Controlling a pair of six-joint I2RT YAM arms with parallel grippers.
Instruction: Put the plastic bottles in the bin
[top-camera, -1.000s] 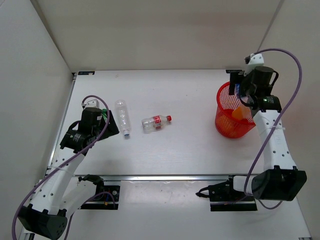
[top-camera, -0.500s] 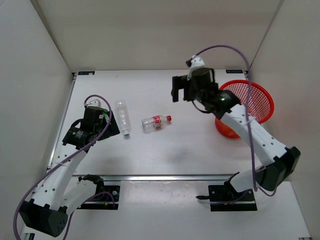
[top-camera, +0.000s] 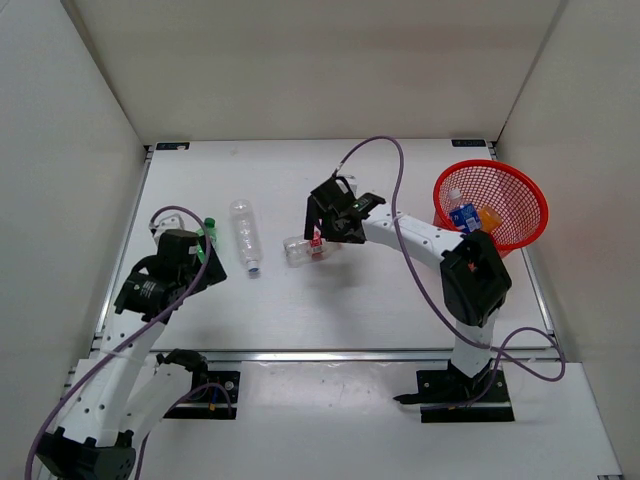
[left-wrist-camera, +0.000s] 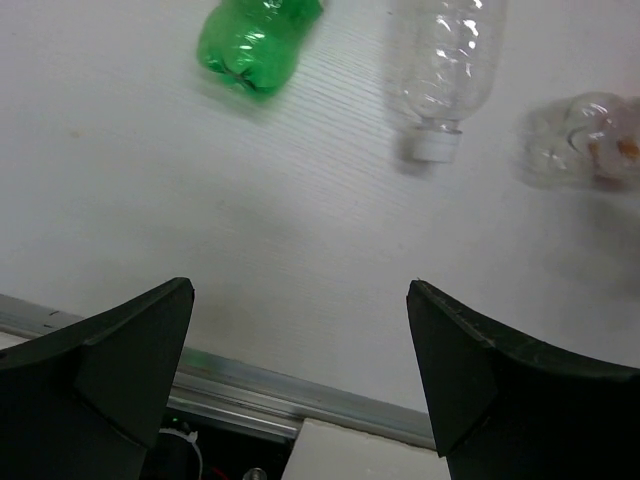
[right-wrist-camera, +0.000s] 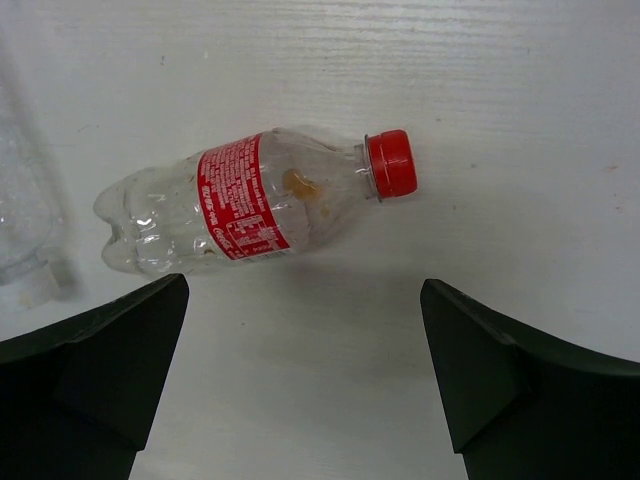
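Observation:
A clear bottle with a red label and red cap (top-camera: 303, 247) (right-wrist-camera: 250, 203) lies on its side mid-table. My right gripper (top-camera: 327, 222) (right-wrist-camera: 300, 375) is open and empty just above and beside it. A clear bottle with a white cap (top-camera: 245, 235) (left-wrist-camera: 445, 65) lies to its left. A green bottle (top-camera: 208, 235) (left-wrist-camera: 255, 40) lies further left, partly hidden by my left arm. My left gripper (top-camera: 200, 268) (left-wrist-camera: 300, 375) is open and empty, near the green bottle. The red mesh bin (top-camera: 530, 205) at the right holds a blue-label bottle (top-camera: 462, 215) and an orange one (top-camera: 489, 218).
White walls enclose the table on the left, back and right. A metal rail (top-camera: 330, 353) runs along the table's near edge; it also shows in the left wrist view (left-wrist-camera: 250, 385).
My right arm swung left from over the bin to the red-label bottle, its gripper empty. The bin now stands uncovered. My left arm drew back slightly, uncovering more of the green bottle.

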